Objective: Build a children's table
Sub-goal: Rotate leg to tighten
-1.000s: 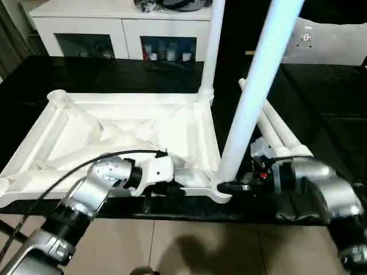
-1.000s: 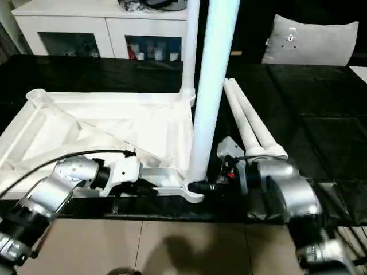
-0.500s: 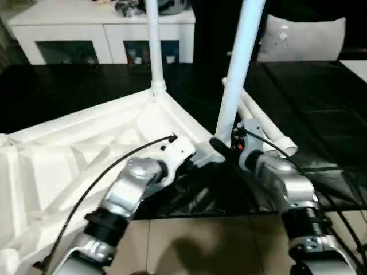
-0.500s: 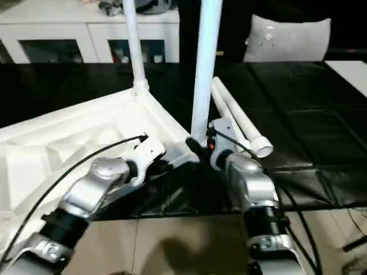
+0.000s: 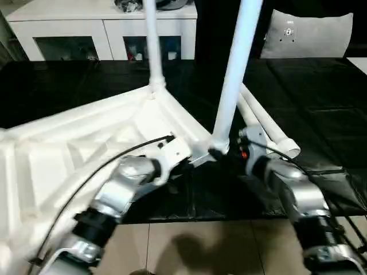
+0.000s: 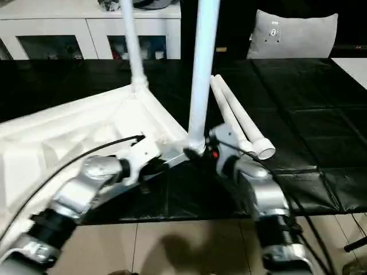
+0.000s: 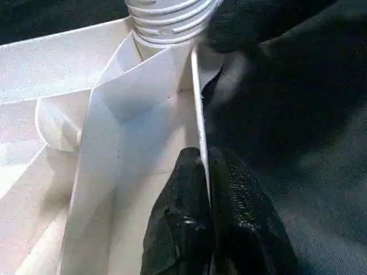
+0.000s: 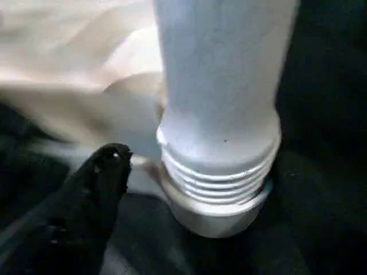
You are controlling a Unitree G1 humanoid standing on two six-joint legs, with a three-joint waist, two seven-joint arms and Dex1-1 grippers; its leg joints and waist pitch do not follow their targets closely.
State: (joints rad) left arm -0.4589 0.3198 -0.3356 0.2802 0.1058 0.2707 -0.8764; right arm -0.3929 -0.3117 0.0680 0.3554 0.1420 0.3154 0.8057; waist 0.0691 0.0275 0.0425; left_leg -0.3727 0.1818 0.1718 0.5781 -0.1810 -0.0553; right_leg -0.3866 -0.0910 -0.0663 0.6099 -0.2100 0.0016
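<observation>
The children's table lies upside down, its white ribbed top (image 5: 86,143) set at a slant on the black surface. One leg (image 5: 152,46) stands in the far corner socket. A second leg (image 5: 232,74) stands in the near corner socket (image 8: 212,215), with its threads showing above the socket. Two loose legs (image 5: 266,129) lie side by side to the right. My left gripper (image 7: 203,157) is shut on the top's thin rim close to the near corner. My right gripper (image 5: 221,153) is at the near leg's base and open, one finger (image 8: 109,163) standing off the leg.
A black covering (image 5: 321,103) spreads over the work surface, and its front edge is just below my arms. Beige floor (image 5: 189,246) lies beyond that edge. A long white cabinet (image 5: 103,28) stands at the back, and a grey cushion (image 5: 309,34) is at the back right.
The table top has swung round: the far leg moved left, and the near corner with its leg moved away from me. Both grippers stayed at that corner. The camera also shifted a little.
</observation>
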